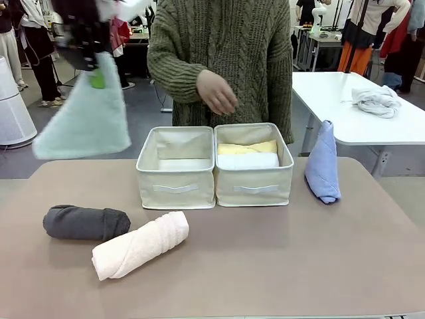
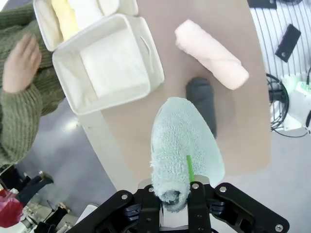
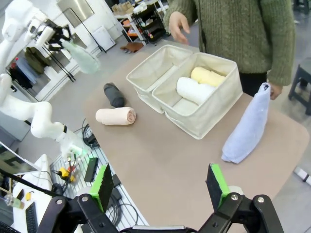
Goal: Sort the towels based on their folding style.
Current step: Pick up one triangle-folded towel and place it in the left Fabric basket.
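My left fingers (image 2: 189,167) are clenched on the pale teal towel (image 2: 182,136), which hangs from them above the worktop's (image 1: 265,266) far left corner. My right fingers (image 3: 217,184) stand released, holding nothing.

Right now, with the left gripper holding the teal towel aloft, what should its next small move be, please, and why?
Probably swing the left gripper toward the middle until the teal towel hangs over the empty left bin. The right bin already holds the yellow roll and white roll, so this triangle fold likely belongs apart.
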You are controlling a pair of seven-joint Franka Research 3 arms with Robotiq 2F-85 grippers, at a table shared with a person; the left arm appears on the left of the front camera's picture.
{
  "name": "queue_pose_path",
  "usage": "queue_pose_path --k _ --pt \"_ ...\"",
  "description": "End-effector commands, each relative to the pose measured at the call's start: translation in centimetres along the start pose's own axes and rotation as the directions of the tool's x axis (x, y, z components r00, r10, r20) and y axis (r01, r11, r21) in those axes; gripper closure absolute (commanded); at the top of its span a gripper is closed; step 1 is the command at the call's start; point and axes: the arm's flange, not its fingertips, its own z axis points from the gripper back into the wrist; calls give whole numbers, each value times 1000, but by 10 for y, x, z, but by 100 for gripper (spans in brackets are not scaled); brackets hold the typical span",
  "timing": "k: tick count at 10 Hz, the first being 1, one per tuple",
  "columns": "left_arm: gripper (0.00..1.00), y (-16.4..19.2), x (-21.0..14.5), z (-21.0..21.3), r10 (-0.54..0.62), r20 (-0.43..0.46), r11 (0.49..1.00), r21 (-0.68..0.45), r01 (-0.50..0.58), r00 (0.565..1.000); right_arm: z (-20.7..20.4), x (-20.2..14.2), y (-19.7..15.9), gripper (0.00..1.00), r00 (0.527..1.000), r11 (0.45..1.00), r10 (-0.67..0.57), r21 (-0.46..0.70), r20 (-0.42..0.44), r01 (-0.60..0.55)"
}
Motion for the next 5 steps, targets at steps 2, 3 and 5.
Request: queue_pose_path --k 2,3,5 --pt "83 -6 -1 -6 -12 3 999 48 12 1000 0 0 1 0 1000 1000 11 11 13 -11" --pt "83 1 14 -13 -21 0 999 39 21 1000 0 0 1 0 1000 1000 11 11 13 -11" --pt "83 39 46 -30 -36 -8 998 48 36 999 0 0 1 0 1000 1000 11 11 13 -11"
